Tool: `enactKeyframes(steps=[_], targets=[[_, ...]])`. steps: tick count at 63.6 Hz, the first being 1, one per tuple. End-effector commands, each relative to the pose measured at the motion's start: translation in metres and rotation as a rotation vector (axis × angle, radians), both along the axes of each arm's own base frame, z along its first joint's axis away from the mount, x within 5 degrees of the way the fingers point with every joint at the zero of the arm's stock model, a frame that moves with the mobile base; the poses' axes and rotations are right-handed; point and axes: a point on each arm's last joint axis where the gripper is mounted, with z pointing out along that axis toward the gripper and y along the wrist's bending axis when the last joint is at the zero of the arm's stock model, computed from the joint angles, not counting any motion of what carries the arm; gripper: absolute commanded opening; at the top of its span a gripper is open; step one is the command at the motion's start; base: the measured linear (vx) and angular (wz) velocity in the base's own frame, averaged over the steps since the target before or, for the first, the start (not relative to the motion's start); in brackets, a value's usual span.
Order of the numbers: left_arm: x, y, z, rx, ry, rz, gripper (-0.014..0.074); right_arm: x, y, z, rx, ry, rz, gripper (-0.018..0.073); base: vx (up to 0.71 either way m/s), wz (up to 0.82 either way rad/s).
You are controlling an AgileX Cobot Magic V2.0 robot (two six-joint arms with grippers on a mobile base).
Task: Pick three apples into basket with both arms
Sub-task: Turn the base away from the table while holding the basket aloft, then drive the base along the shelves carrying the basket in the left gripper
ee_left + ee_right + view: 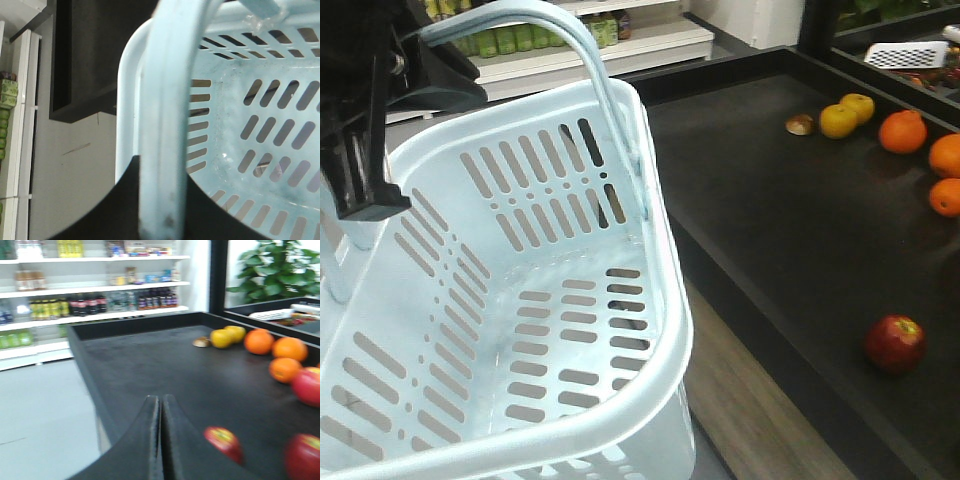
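Note:
The pale blue basket (620, 400) hangs at the left of the front view, beside the black table, and nothing lies inside it. In the left wrist view my left gripper (161, 165) is shut on the basket's arched handle (165, 100), with a black finger on each side of the bar. One dark red apple (895, 343) lies on the table near its front edge. My right gripper (160, 401) is shut with nothing in it, above the table's near left corner. Just to its right lie two dark red apples (225, 442) (302, 455).
The black table (770, 200) has a raised rim. At its back right lie oranges (903, 131), yellow fruit (838, 121) and a brighter pink-red apple (307, 385). Store shelves (100, 300) with bottles stand behind, across a grey floor.

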Motion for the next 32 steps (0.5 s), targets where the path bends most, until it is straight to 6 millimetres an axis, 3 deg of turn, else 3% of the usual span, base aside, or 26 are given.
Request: enactKeyframes(steps=[1,32], targets=[[-0.0092,0.0072,0.0186,-0.073,-0.076,0.001,-0.0006,-0.0002,-0.0001,0.003,-0.006,-0.076,-0.003,-0.0008,0.11,0.49],[-0.0092,0.0072,0.0186,-0.073,-0.076,0.001,-0.0006,-0.0002,-0.0001,0.003,-0.006,-0.076,-0.003,-0.0008,0.13,0.51]])
